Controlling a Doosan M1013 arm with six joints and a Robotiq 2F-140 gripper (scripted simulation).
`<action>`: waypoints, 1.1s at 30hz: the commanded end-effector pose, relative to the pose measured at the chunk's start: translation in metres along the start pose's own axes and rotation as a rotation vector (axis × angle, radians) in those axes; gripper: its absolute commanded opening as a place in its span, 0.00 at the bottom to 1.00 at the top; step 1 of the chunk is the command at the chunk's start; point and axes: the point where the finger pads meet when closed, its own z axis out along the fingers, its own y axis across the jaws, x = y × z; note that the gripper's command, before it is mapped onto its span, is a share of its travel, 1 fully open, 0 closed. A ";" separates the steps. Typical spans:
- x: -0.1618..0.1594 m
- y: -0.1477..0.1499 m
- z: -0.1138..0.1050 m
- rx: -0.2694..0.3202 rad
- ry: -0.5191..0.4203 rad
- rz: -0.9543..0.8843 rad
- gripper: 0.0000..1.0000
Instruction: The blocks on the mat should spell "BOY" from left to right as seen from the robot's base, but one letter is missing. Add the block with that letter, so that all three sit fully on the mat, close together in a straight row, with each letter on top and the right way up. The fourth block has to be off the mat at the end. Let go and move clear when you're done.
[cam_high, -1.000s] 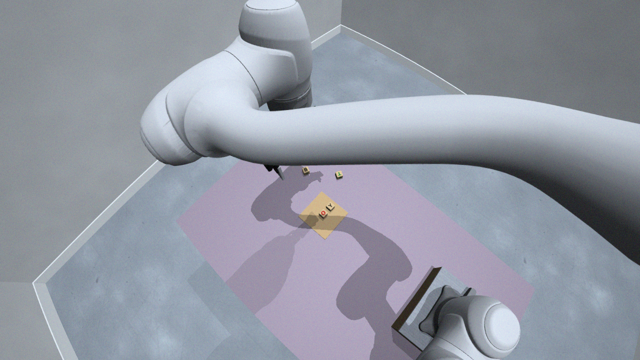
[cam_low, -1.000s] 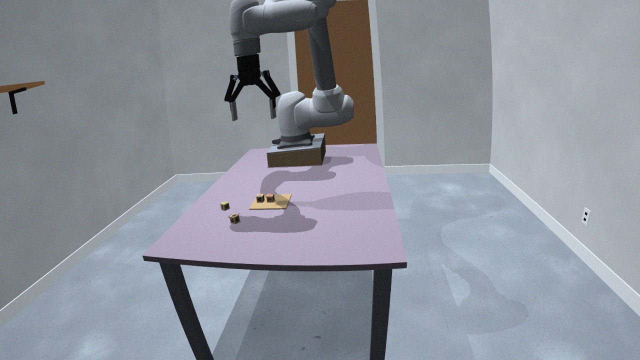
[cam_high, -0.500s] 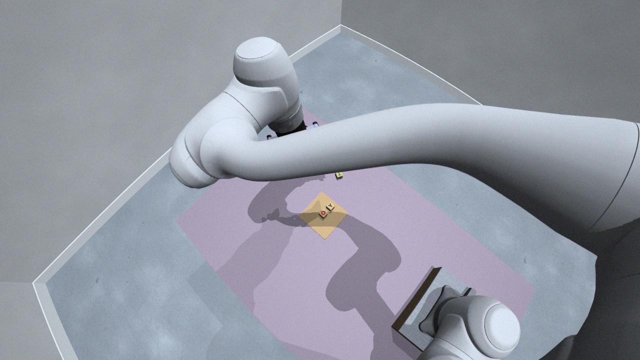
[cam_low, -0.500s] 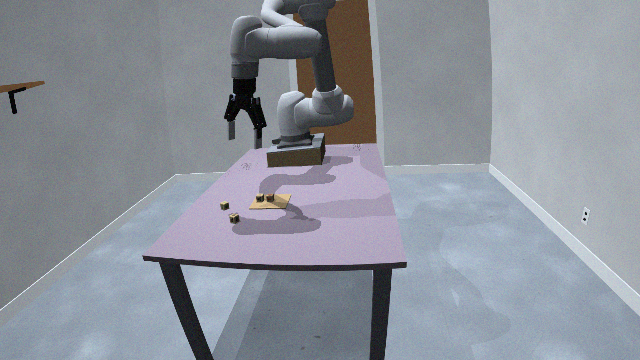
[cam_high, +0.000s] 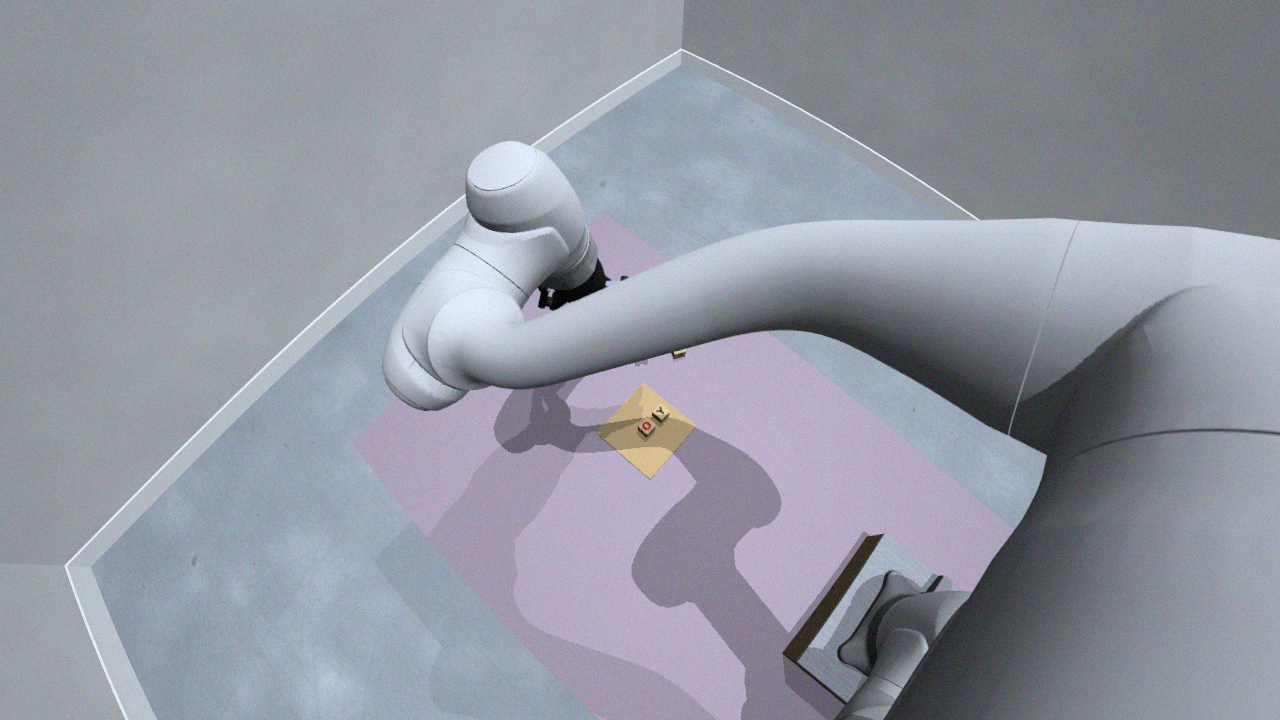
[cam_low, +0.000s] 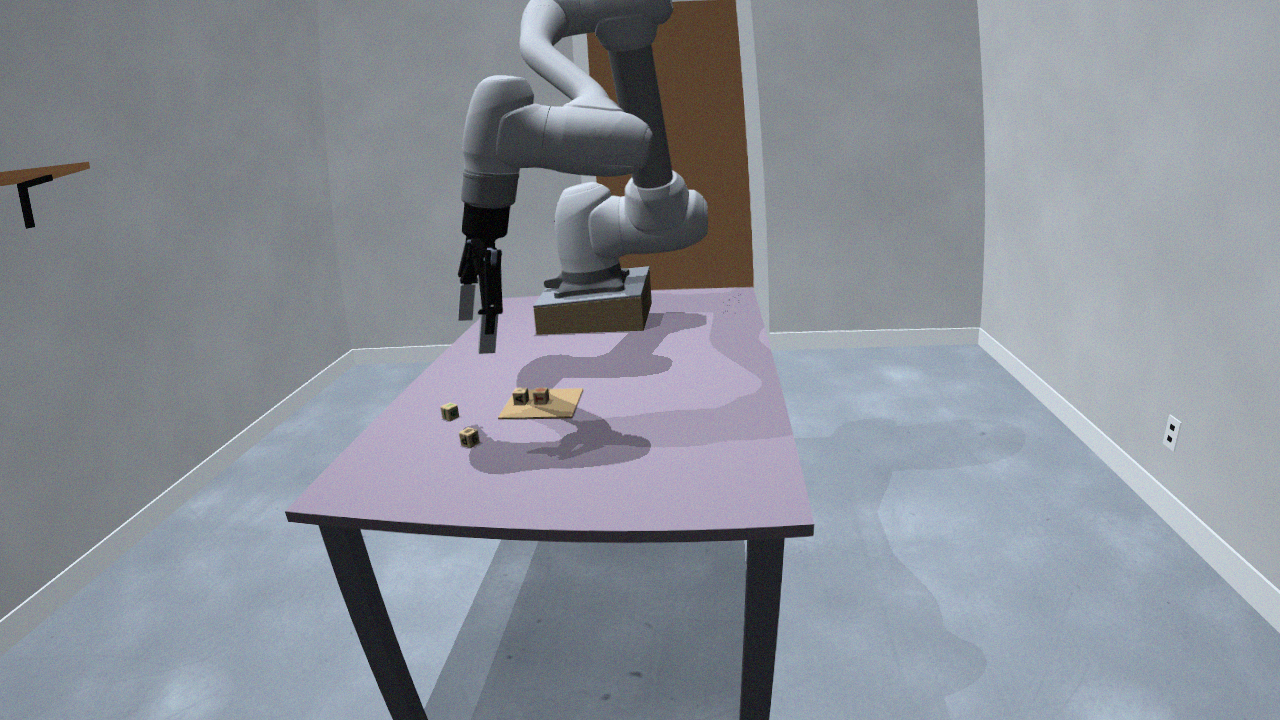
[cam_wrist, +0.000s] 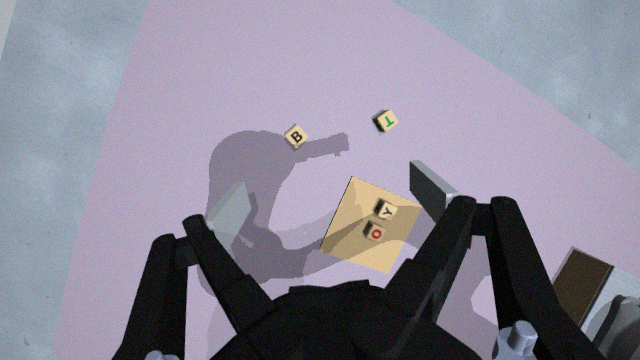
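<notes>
A tan mat (cam_wrist: 370, 225) lies on the purple table and carries the red O block (cam_wrist: 375, 232) and the black Y block (cam_wrist: 386, 209) side by side, letters up. The B block (cam_wrist: 296, 136) and the green T block (cam_wrist: 386, 120) sit off the mat, on its side away from the base. In the exterior view the mat (cam_low: 540, 406) has B (cam_low: 468, 436) and T (cam_low: 449, 411) to its left. My gripper (cam_wrist: 327, 185) (cam_low: 480, 308) is open and empty. It hangs well above the table, beyond the mat from the base. In the top view the arm hides B; T (cam_high: 679, 354) peeks out.
The robot's pedestal (cam_low: 592, 308) stands at the far end of the table. The arm's shadow falls across the mat and beside B. The table's left edge (cam_low: 384, 407) runs close to the two loose blocks.
</notes>
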 end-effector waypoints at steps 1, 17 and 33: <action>0.005 -0.006 0.019 -0.012 0.032 0.103 1.00; 0.018 -0.031 0.099 0.000 0.128 0.508 1.00; 0.019 -0.035 0.112 0.007 0.141 0.572 1.00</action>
